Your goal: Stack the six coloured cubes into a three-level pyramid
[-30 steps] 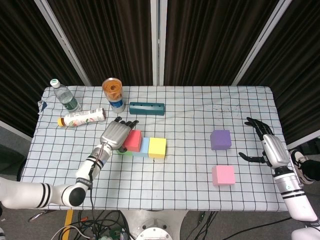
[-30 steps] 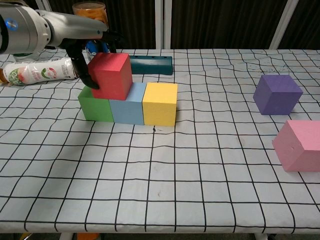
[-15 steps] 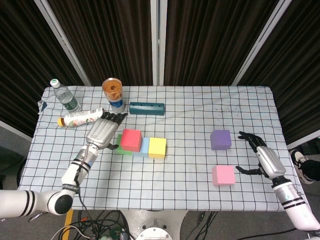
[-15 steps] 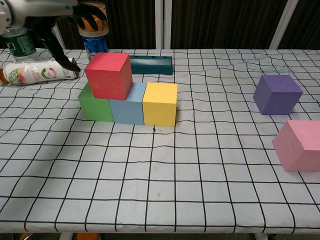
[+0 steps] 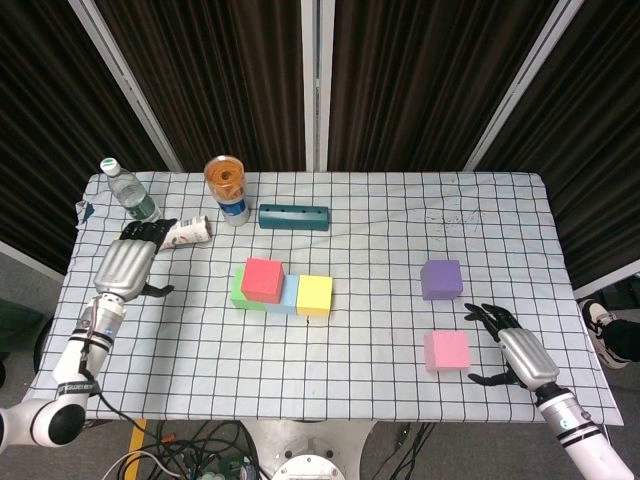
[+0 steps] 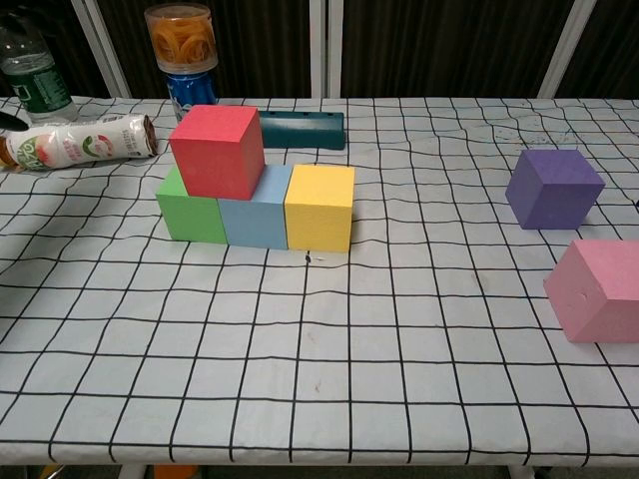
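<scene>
A green cube (image 6: 190, 209), a light blue cube (image 6: 256, 218) and a yellow cube (image 6: 319, 207) form a row on the table. A red cube (image 6: 217, 150) sits on top, over the green and blue ones; in the head view the red cube (image 5: 262, 280) shows left of centre. The purple cube (image 5: 441, 279) and the pink cube (image 5: 446, 350) lie apart at the right. My left hand (image 5: 126, 265) is open at the table's left edge, well clear of the stack. My right hand (image 5: 512, 352) is open just right of the pink cube, not touching it.
A lying bottle (image 6: 80, 142), an upright water bottle (image 5: 129, 191), an orange-topped canister (image 5: 226, 187) and a teal bar (image 5: 293, 216) stand behind the stack. The checked cloth (image 5: 350, 380) covers the table.
My left hand let go of the red cube and drew back to the left edge. My right hand moved down towards me, from beside the purple cube to beside the pink one.
</scene>
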Robot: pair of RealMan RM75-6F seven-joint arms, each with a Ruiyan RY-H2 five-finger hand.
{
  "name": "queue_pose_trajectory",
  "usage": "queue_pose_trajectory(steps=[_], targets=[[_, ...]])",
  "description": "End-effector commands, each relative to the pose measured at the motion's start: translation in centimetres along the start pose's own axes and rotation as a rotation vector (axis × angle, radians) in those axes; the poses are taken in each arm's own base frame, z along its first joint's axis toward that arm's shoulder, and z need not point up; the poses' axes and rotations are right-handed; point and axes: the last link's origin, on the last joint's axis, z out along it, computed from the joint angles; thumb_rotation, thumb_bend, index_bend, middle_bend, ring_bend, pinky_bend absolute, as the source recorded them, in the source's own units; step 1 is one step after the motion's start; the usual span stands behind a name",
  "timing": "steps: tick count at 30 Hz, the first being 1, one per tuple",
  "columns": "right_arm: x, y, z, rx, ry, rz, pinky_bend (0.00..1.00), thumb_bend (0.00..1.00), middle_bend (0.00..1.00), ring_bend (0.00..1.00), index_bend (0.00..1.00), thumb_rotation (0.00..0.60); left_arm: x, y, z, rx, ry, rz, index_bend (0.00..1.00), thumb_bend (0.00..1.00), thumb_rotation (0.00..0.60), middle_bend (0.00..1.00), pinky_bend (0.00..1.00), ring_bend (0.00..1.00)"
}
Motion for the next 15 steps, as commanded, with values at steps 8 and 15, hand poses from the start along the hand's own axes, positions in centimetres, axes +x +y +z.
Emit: queue_pose_trajectory(steps=[8, 15], targets=[[4.1, 0.3, 6.3, -0.011, 0.127, 0.014, 0.0, 0.08, 0.18, 0.0, 0.0, 0.6, -0.4, -2.4, -0.7, 0.039, -0.022, -0.071, 0.07, 0.11, 0.6, 0.07, 0.08, 0.1], [4.7, -0.1, 12.0, -0.038, 0.098, -0.056, 0.0, 0.08, 0.16, 0.0, 0.0, 0.6, -0.5, -3.3, -1.2, 0.057, -0.036, -0.08, 0.07, 0.11, 0.6, 0.07, 0.08, 0.1]])
